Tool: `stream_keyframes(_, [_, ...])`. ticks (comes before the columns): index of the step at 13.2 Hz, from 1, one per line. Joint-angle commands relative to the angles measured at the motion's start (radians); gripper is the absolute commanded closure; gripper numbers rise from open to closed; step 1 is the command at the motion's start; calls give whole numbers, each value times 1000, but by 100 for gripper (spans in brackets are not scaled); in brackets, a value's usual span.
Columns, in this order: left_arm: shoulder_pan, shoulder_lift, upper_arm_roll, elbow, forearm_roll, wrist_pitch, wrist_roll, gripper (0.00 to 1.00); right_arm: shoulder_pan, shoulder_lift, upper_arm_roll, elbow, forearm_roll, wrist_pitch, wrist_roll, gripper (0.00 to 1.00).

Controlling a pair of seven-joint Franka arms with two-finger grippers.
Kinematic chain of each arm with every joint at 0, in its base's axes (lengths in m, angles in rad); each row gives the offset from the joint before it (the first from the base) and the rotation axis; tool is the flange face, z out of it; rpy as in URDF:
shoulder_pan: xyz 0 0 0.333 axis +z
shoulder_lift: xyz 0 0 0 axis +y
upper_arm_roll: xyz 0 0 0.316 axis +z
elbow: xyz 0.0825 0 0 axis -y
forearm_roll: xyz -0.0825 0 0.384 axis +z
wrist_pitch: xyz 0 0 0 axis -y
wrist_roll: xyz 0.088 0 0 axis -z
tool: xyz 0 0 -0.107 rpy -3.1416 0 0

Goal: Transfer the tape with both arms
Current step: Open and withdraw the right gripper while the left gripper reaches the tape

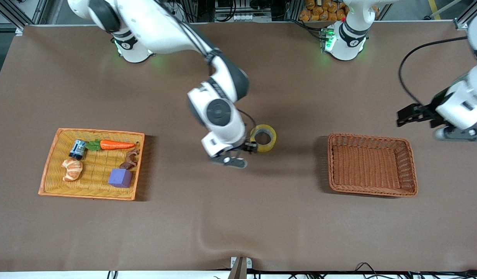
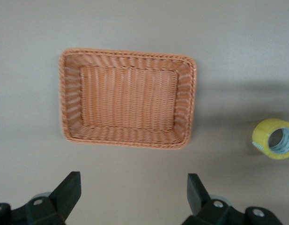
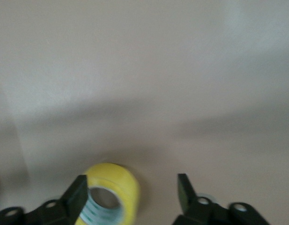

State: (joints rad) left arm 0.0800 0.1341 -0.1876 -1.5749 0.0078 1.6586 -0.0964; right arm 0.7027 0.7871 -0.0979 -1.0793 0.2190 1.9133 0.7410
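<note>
Yellowish tape [image 1: 263, 138] lay mid-desk beside the spread right gripper [image 1: 249, 148], which had just let go of it and was moving away, while the left gripper [image 1: 405, 115] waited spread near the desk's edge.

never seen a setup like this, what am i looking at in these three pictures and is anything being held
Two white robot arms stand at a brown table. One picture looks down from a high camera facing them; the other two come from cameras on each arm's wrist, so the black prongs at their bottom edges are that arm's own fingers.

The right gripper is low at mid-table, open, beside a yellow roll of tape. Its wrist view shows the tape next to one finger, not clamped. The left gripper waits open in the air near the empty brown basket. A flat orange tray toward the right arm's end holds a carrot, a croissant, a purple cube and other small items.

Nothing is held.
</note>
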Motion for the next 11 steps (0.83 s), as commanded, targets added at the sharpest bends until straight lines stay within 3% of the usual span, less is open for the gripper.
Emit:
stream_keyframes(1, [-38,27,-38,-33,-3,18,-106,0,-22,-216,-43,-193,-3,-31,-120,0])
stream_keyframes(3, [-52,27,-76,-98,-3,96,-143,0,-48,-334,-109,-286,-27,-55,-229,0])
stream_keyframes(7, [-97,51,-176,-239,-5,268,-352,0,-233,-492,-118,-320,-27,-256,-582,0])
stream_keyframes(11, [-284,126,-205,-327,18,427,-618,0,-344,-617,-135,-326,-74,-381,-631,0])
